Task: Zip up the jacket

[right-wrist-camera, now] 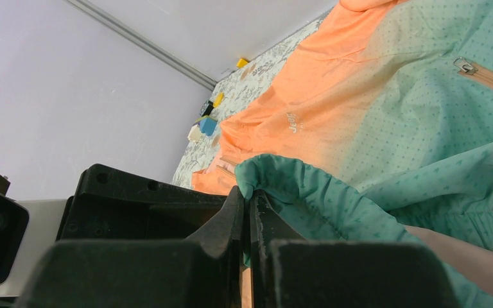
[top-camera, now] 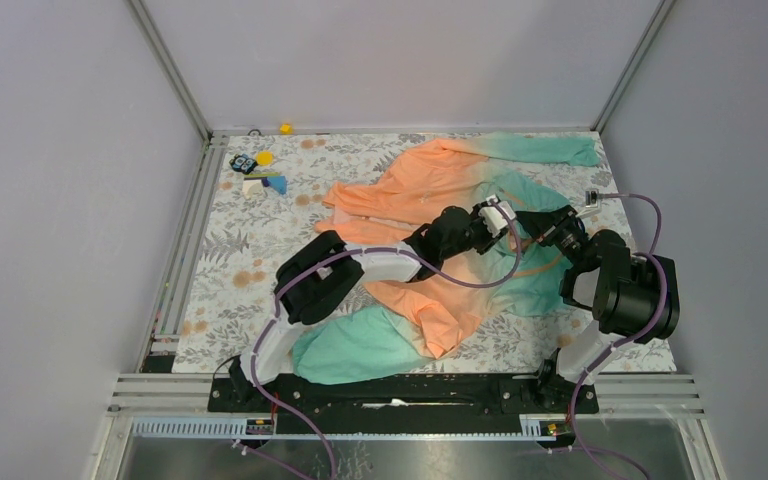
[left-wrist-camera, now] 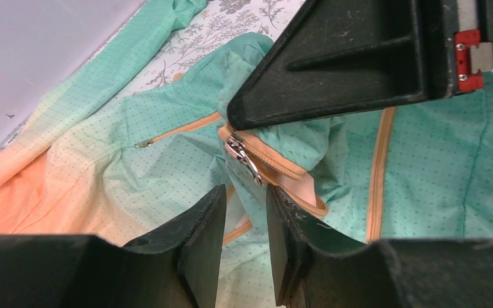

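Top external view: nearest the arm bases, a mint-teal sleeve end of the thin, orange-to-teal long-sleeved jacket (top-camera: 430, 190) lies on the grey floral-print table cover (top-camera: 240, 270). From there the garment spreads over the middle and right to the far edge. The left arm's black-and-white forearm (top-camera: 380, 262) lies across it and hides part of the orange front. Beyond that, the left gripper (left-wrist-camera: 245, 196) has its jaws at a narrow gap with only cloth seen through it. A small silver zipper pull (left-wrist-camera: 244, 156) sits just past the tips; whether they touch it I cannot tell. The right gripper (right-wrist-camera: 248, 194) is clamped on a teal fold of hem beside that pull. Far left sit small blue and yellow toy blocks (top-camera: 260, 172), well apart from the jacket.
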Robot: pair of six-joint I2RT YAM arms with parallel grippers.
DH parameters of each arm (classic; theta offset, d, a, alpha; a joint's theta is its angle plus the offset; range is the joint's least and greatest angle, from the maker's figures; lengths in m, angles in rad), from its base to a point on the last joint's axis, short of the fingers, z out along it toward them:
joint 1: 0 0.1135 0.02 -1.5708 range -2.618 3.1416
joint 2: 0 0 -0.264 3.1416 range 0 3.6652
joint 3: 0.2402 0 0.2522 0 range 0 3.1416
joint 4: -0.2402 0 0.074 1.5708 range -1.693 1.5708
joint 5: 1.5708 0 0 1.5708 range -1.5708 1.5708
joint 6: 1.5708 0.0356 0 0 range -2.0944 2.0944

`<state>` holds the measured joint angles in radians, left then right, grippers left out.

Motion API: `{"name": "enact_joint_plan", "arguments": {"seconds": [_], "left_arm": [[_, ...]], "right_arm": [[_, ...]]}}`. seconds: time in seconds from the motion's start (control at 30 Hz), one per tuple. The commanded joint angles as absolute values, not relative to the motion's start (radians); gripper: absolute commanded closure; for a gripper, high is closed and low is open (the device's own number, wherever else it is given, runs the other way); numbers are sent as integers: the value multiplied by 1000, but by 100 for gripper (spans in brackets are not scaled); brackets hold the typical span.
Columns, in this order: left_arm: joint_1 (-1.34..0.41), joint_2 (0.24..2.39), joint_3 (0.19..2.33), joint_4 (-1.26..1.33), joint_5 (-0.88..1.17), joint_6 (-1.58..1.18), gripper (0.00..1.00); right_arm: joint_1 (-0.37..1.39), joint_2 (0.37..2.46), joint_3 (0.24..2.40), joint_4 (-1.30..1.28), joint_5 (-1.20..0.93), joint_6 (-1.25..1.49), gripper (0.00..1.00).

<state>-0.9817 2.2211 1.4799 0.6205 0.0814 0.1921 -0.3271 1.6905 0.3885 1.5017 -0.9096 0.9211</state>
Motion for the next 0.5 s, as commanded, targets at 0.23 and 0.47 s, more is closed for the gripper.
{"name": "enact_joint_plan", "arguments": {"seconds": [0.23,0.47], "left_arm": [[-995,2242,1566,621,37,228,69],[-1006,2228,1543,620,33,250,66]], "right_arm": [[-319,1664,391,1641,-923,919,100],[-320,1667,393,1641,-925,920,100]]}}
